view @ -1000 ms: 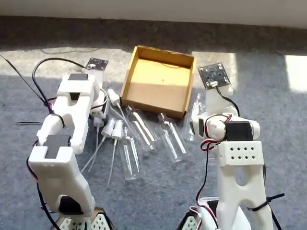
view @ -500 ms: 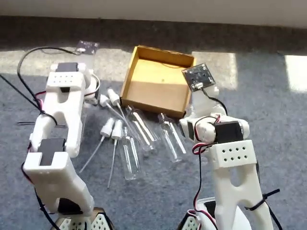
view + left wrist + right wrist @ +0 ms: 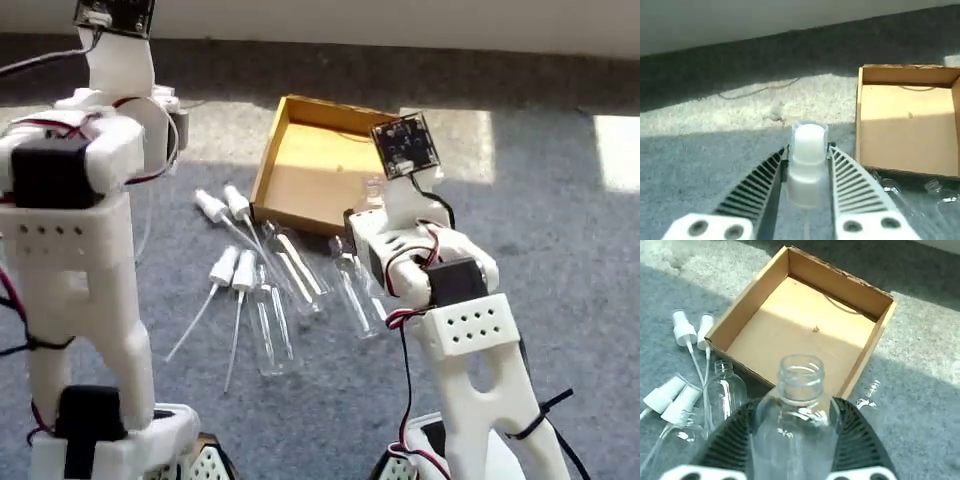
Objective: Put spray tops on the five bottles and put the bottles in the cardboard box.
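Bottles [image 3: 272, 328] lie uncapped on the grey carpet [image 3: 560, 260] in the middle of the high view, just below the cardboard box [image 3: 320, 165]. I can count at least three, and none of them wears a top. The box, in the upper middle of that view, has nothing in it, so no packing is done. Four spray tops [image 3: 224, 266] with long tubes lie loose to the left of the bottles, two near the box's lower left corner and two lower down.

The first pairing looks to be in hand. The left gripper [image 3: 808, 149], on the arm reared up at the left of the high view, is clamped on a fifth spray top [image 3: 809, 170]. The right gripper [image 3: 796, 407] grasps a clear bottle [image 3: 799, 440] by its body, the open neck pointing out past the fingertips, near the box's lower right corner. From where I stand, top and bottle are well apart, so they have yet to be brought together and the top seated. After that, I reckon four more bottles need tops, and all five go in the box.
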